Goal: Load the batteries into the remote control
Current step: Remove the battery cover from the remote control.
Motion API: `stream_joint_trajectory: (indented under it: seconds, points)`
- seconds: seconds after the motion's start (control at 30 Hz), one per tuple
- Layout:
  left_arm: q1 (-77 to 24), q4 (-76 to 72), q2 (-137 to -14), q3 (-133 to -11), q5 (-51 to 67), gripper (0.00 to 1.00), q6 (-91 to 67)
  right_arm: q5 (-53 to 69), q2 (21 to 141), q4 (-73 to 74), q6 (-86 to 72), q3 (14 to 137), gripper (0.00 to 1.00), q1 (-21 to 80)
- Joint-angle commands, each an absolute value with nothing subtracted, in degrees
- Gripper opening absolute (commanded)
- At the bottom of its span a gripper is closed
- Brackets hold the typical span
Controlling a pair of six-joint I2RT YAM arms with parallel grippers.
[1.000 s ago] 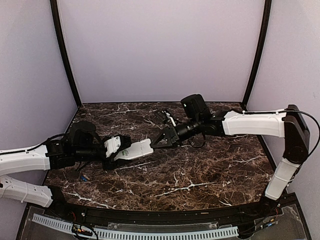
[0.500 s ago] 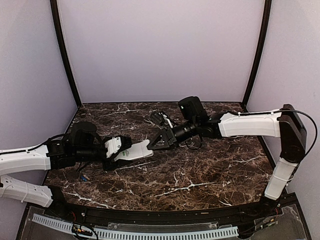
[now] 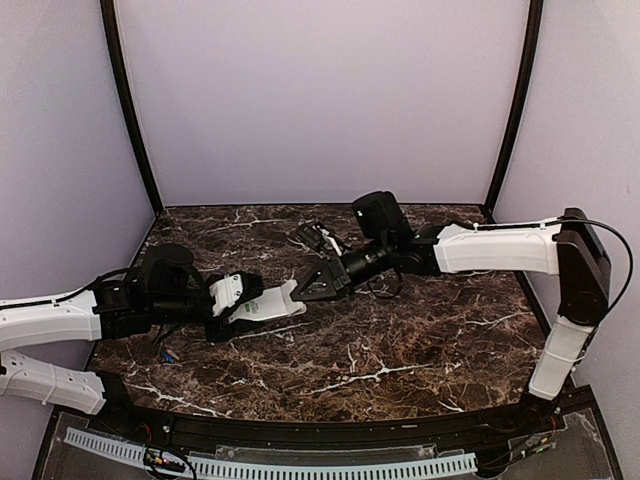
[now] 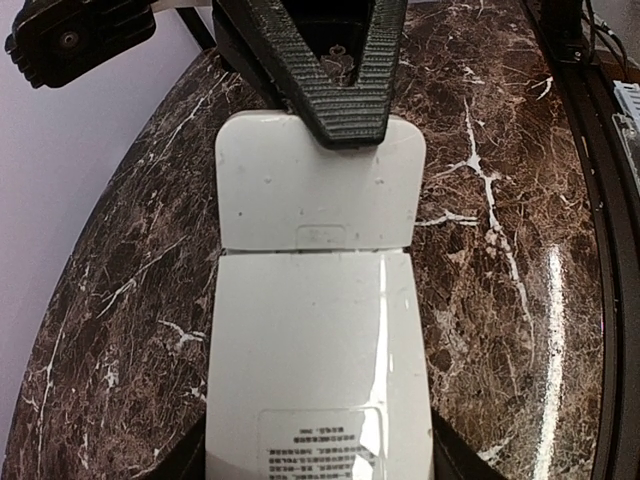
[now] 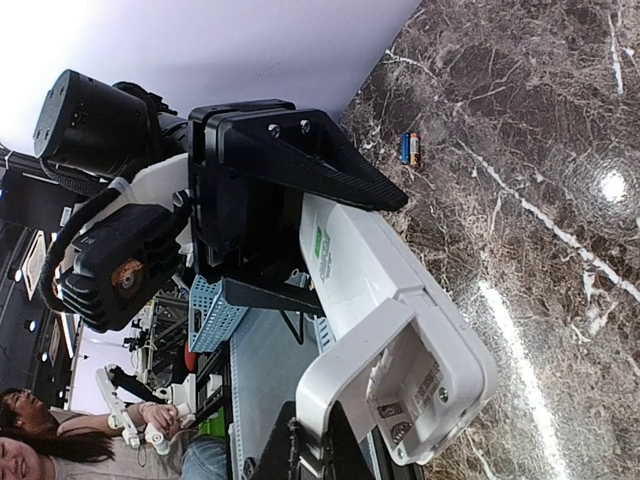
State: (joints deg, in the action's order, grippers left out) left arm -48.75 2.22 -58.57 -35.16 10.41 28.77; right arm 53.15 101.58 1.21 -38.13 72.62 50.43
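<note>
A dark marble table (image 3: 400, 350) fills the lower half of the overhead view. My two arms reach in from the left and right edges and meet just left of centre.

Between them is the remote control (image 3: 268, 300), white, with its plain back facing up and a printed label at its near end. My left gripper (image 3: 232, 308) clamps its sides at the left end and holds it tilted above the table.

My right gripper (image 4: 350, 128) is closed, its ribbed fingers drawn to a single point at the top centre of the left wrist view. That point rests on the far edge of the battery cover (image 4: 318, 190). I cannot tell whether it pinches the cover's lip.

In the right wrist view the cover looks raised like a flap, with moulded ribs showing inside.

The batteries (image 5: 410, 148), small and blue, lie on the table in the upper middle of that view, well apart from the remote.

To finish opening it well, I judge the left grip should hold firm while the right lifts the cover gently along its own line, without twisting.
</note>
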Motion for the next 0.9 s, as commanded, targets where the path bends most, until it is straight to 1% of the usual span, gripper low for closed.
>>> stream_joint_trajectory:
  seconds: [0.0,0.43,0.67,0.77,0.83,0.87]
  points:
    - [-49.0,-0.4,-57.1,-34.7,11.4,0.0,28.6,53.2,101.9,3.4,-37.6,73.8,0.0,50.6]
    - [-49.0,1.7,-58.2,-35.2,9.3,0.0,28.7,52.2,98.6,7.7,-35.9,76.6,0.0,49.5]
    - [-48.9,2.5,-59.5,-35.6,7.1,0.0,28.7,49.3,95.0,10.8,-34.2,77.4,0.0,47.9]
    - [-48.9,3.3,-60.1,-36.0,6.2,0.0,28.7,41.2,93.3,20.6,-29.9,79.1,0.0,46.0]
    - [-49.0,3.6,-60.2,-36.2,5.6,0.0,28.6,28.4,92.9,31.5,-25.8,81.2,0.0,44.9]
    - [-49.0,3.7,-60.2,-36.2,5.4,0.0,28.6,19.8,93.3,37.5,-24.0,82.2,0.0,44.8]
